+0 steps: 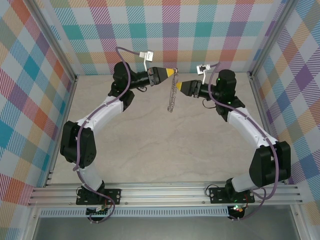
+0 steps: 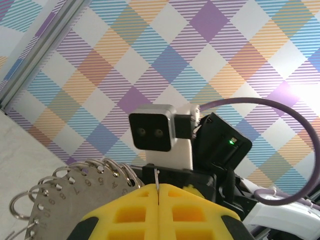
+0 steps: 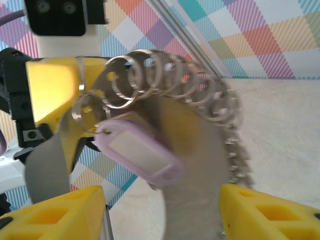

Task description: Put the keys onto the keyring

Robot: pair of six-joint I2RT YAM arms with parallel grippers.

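Observation:
The keyring (image 1: pixel 172 97) is a flat grey metal plate edged with several split rings, hanging edge-on above the table at the back middle. My left gripper (image 1: pixel 174 73) is shut on its top edge; a thin metal sliver stands between its closed yellow fingers (image 2: pixel 135 210), with the numbered plate (image 2: pixel 70 192) to their left. My right gripper (image 1: pixel 178 88) faces the plate (image 3: pixel 200 175) from the right, open, its fingers wide on either side (image 3: pixel 162 215) and touching nothing. The keys (image 3: pixel 142 152), a pale lilac tab, hang free by a small loop at one ring, in front of the plate.
The beige tabletop (image 1: pixel 150 145) lies below both raised arms. Checkered walls (image 1: pixel 200 30) and aluminium frame posts (image 1: pixel 57 55) close in the back and sides. The right wrist's camera housing (image 2: pixel 152 131) sits just beyond the left fingers.

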